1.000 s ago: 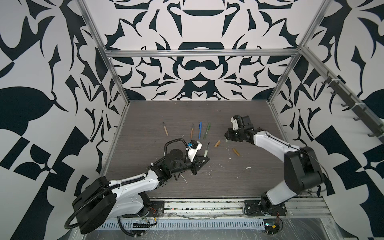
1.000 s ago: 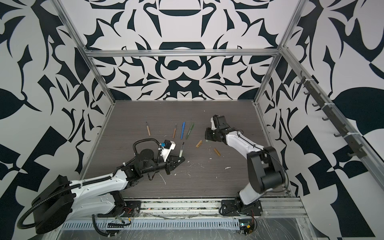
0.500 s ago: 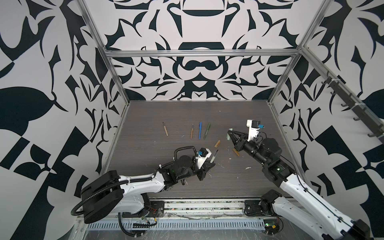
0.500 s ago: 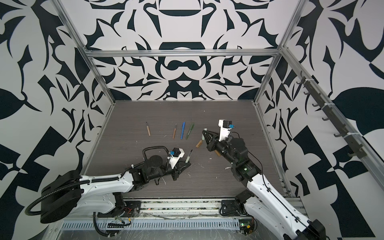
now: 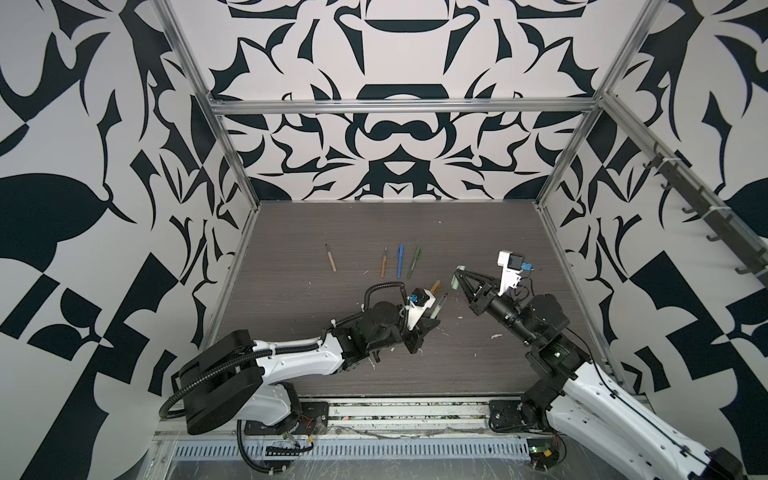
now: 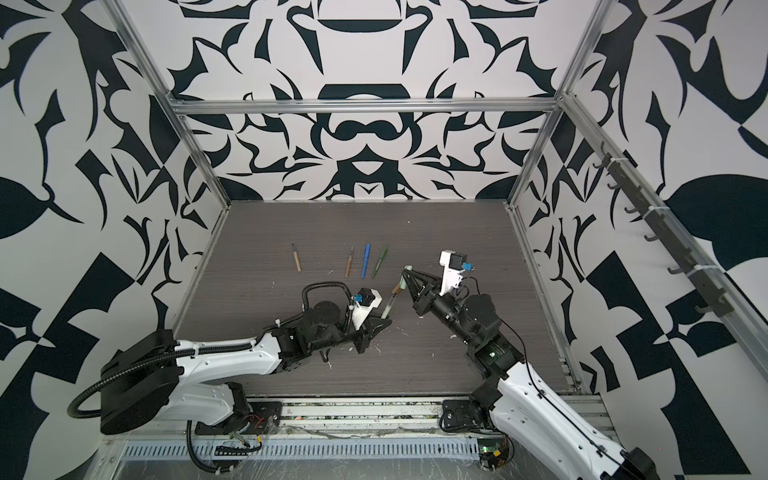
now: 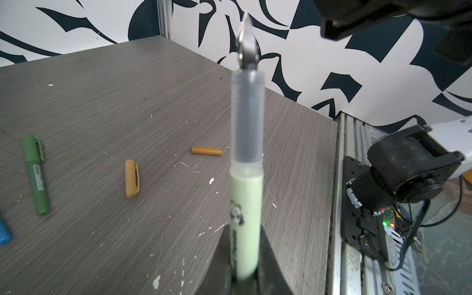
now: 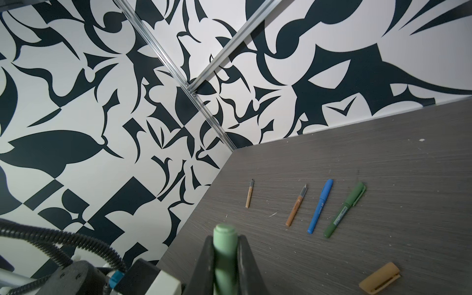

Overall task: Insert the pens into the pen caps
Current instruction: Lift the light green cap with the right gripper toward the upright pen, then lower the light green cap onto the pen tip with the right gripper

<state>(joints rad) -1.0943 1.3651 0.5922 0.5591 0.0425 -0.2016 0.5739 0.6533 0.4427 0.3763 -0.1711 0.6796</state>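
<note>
The left fingers (image 7: 217, 270) are closed on the barrel of the pale green pen (image 7: 246, 199), gripping its back end so that the clear neck and dark nib stick out ahead, clear of the desk (image 5: 291, 311). The right fingers (image 8: 204, 265) are clamped on the pale green cap (image 8: 224, 242), whose rounded closed end pokes out past the tips. In both top views the nib and the cap sit near each other above the middle of the desk, not touching.

Just beyond the held pen, a tan cap (image 7: 131, 178) with a clip and an orange-brown cap (image 7: 207, 150) lie flat and apart. Farther back lies a loose row: the tan pen (image 5: 331, 259) off to the left, then the orange-brown pen (image 5: 383, 266), both with bare dark tips, then the blue pen (image 5: 400, 261) and the dark green pen (image 5: 414, 262), both capped.
</note>
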